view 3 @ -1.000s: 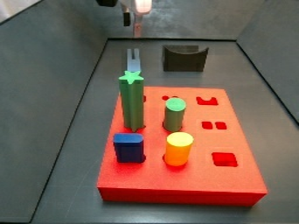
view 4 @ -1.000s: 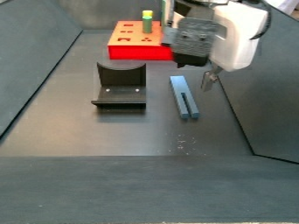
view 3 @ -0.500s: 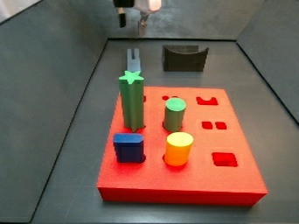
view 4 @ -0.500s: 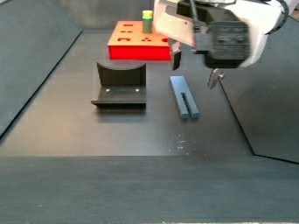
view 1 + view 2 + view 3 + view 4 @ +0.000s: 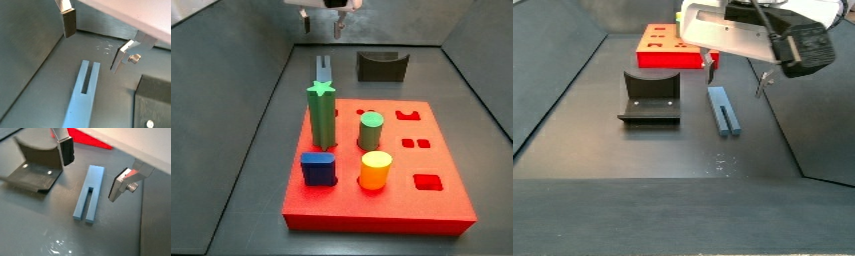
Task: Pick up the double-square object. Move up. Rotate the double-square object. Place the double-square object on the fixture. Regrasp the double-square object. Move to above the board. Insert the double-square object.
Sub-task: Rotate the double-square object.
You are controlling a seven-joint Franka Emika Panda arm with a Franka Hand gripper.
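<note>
On the dark floor the double-square object [image 5: 89,194] lies beneath the gripper [image 5: 91,169], fingers [image 5: 66,152] spread, empty.

gripper: my gripper [image 5: 90,170] hangs above the double-square object, a finger apart on each side of it, nothing between them.
double-square object: the double-square object [image 5: 723,109] lies flat on the floor just beside the fixture [image 5: 649,97].
board: the board [image 5: 672,48] sits behind both; pegs stand on it.

Pincer [image 5: 735,74] now over bar [image 5: 724,110].
</note>
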